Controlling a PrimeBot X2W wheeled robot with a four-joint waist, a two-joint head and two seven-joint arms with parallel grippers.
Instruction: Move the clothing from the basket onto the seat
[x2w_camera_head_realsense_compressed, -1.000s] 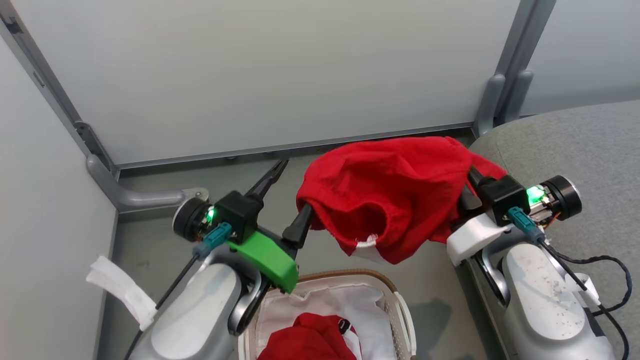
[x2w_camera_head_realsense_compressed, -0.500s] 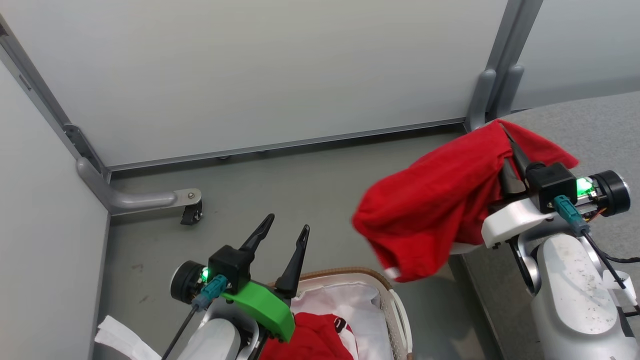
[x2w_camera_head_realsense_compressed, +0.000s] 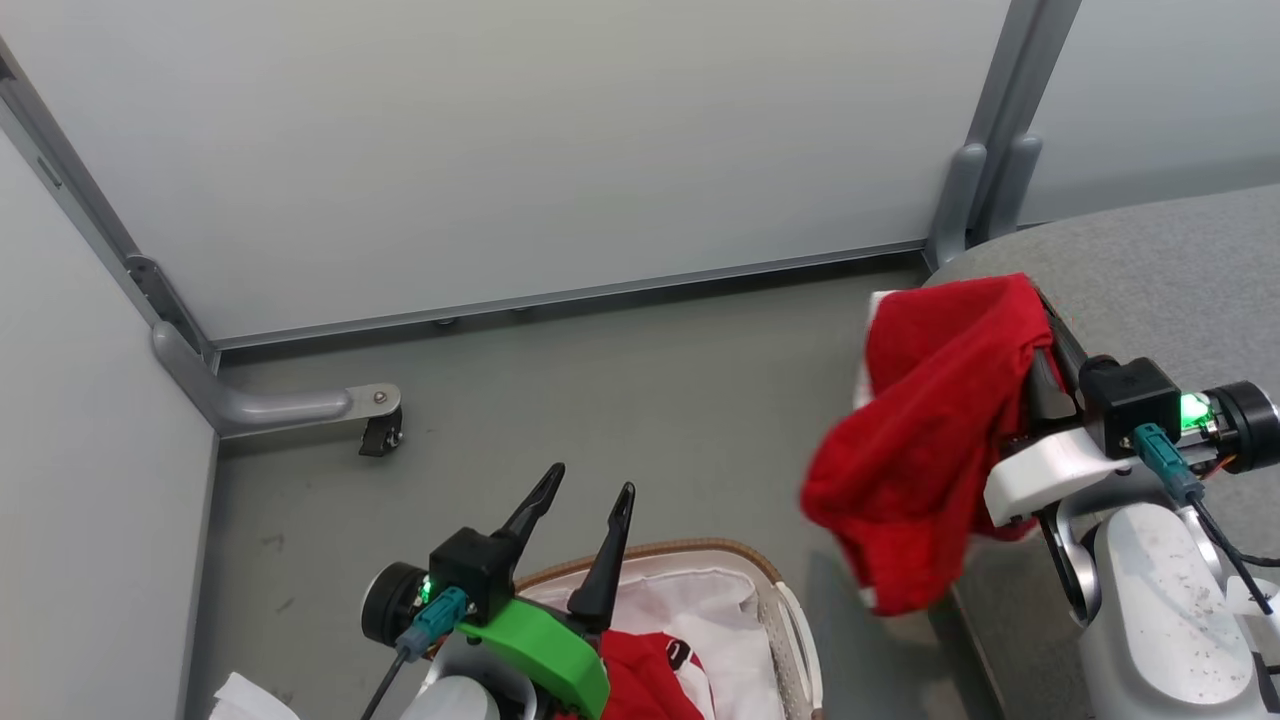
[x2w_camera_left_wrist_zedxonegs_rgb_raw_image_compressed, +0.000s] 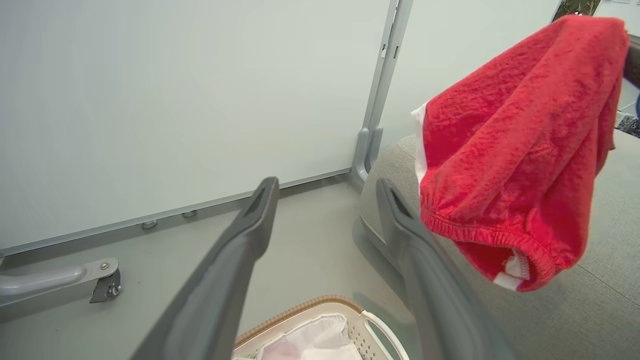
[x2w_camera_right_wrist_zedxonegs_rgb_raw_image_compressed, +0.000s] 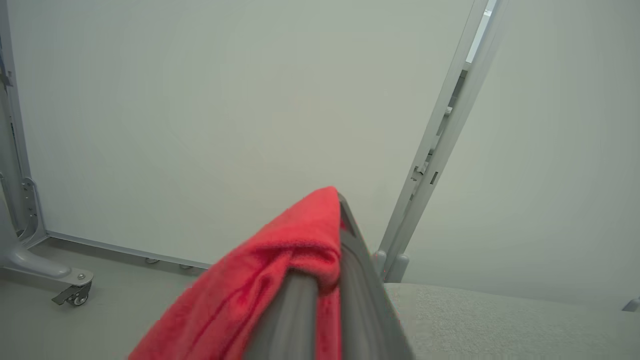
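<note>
My right gripper (x2w_camera_head_realsense_compressed: 1040, 320) is shut on the red shorts (x2w_camera_head_realsense_compressed: 930, 440). They hang from its fingers at the left edge of the grey seat (x2w_camera_head_realsense_compressed: 1150, 260), partly over the floor. The ribbed waist and white trim of the shorts (x2w_camera_left_wrist_zedxonegs_rgb_raw_image_compressed: 515, 140) face the left wrist view, above the seat (x2w_camera_left_wrist_zedxonegs_rgb_raw_image_compressed: 600, 280). In the right wrist view the shorts (x2w_camera_right_wrist_zedxonegs_rgb_raw_image_compressed: 280, 270) drape over the closed gripper (x2w_camera_right_wrist_zedxonegs_rgb_raw_image_compressed: 340, 200). My left gripper (x2w_camera_head_realsense_compressed: 590, 480) is open and empty above the basket (x2w_camera_head_realsense_compressed: 700, 552), also seen as the gripper (x2w_camera_left_wrist_zedxonegs_rgb_raw_image_compressed: 327, 185) over the basket (x2w_camera_left_wrist_zedxonegs_rgb_raw_image_compressed: 310, 307). The red jersey (x2w_camera_head_realsense_compressed: 640, 680) lies on the white liner.
Pale partition panels close off the back and left. A grey caster foot (x2w_camera_head_realsense_compressed: 375, 430) juts onto the floor at left. A grey post (x2w_camera_head_realsense_compressed: 975, 200) stands by the seat's far corner. A white cloth strip (x2w_camera_head_realsense_compressed: 245, 695) shows at the bottom left.
The right gripper carried the shorts rightward to the seat's edge. The left gripper came away from the shorts and drew back down over the basket. The camera view shifted too.
</note>
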